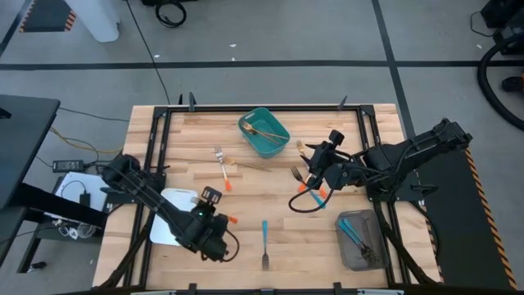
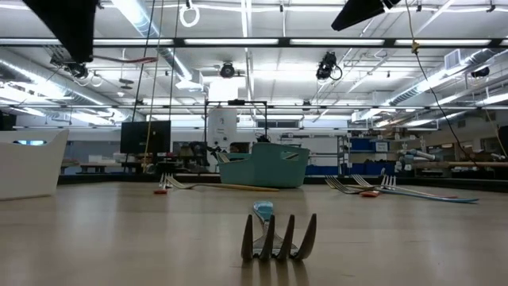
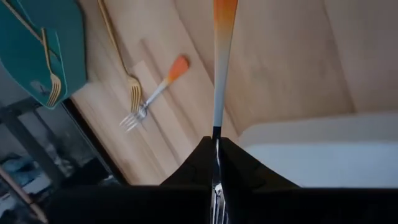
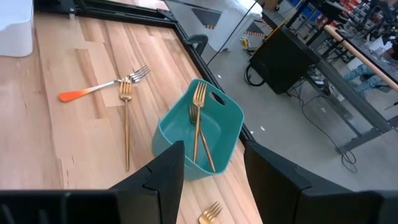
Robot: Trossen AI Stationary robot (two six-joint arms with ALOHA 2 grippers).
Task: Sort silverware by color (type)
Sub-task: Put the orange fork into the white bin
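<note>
Two arms are out over the wooden table [image 1: 270,197]. The left gripper [image 1: 214,220] is near the front left, just beside the white tray [image 1: 168,221], and its fingers are clamped together on an orange-handled fork [image 3: 219,68], the orange tip sticking out past the fingers over bare wood next to the tray's edge.

The right gripper [image 1: 315,168] sits right of the table's centre with its fingers spread apart and nothing between them. Under and around it lie a few utensils: a gold fork [image 1: 297,173], two orange tips [image 1: 302,188] and a blue tip [image 1: 320,193], close together.

The teal bin [image 1: 264,132] stands toward the back of the table, with gold forks [image 4: 199,118] lying inside it. Left of the bin, another orange-handled fork [image 1: 222,168] and a long gold fork [image 1: 250,165] lie on the wood, their heads touching or nearly so. A blue-handled fork [image 1: 264,242] lies alone near the front edge, tines toward the front. The grey tray [image 1: 361,239] at the front right holds blue-handled pieces [image 1: 352,230]; how many I cannot tell.
</note>
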